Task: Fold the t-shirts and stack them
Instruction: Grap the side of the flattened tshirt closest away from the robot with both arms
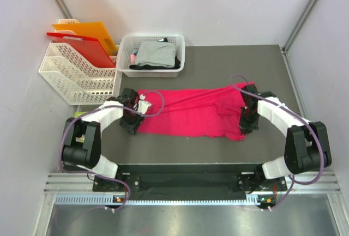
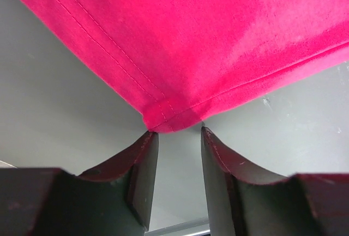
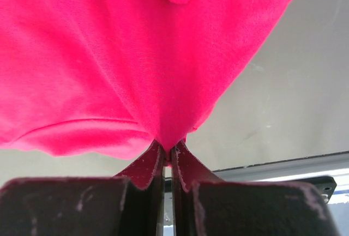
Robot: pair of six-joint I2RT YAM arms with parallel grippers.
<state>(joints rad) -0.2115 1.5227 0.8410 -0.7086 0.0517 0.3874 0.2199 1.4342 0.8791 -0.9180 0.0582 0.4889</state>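
While you look down from the top view, you will find the pink-red t-shirt (image 1: 188,112) lying spread across the middle of the dark table (image 1: 229,61), stretched sideways between the two arms, with creases gathered towards its right end. Your left gripper (image 1: 135,122) sits at the shirt's left edge. In the left wrist view this gripper (image 2: 177,135) stands parted, with the stitched hem corner of the shirt (image 2: 207,40) just at the tips of its fingers (image 2: 143,159). It is not clamped, and bare table shows in the gap. Your right gripper (image 1: 246,124) is at the shirt's right edge. In the right wrist view it (image 3: 168,150) is pressed nearly together, with a pinch of the pink-red cloth (image 3: 109,56) caught between the tips and the cloth fanning up and away from them. At the back of the table, the white basket (image 1: 126,56) holds the grey t-shirt (image 1: 157,53), bundled on top of the black t-shirt (image 1: 176,61), of which only the edges show. Just left of the basket, the white rack (image 1: 71,78) carries the orange folder (image 1: 92,31) and the red folder (image 1: 87,48), both leaning.
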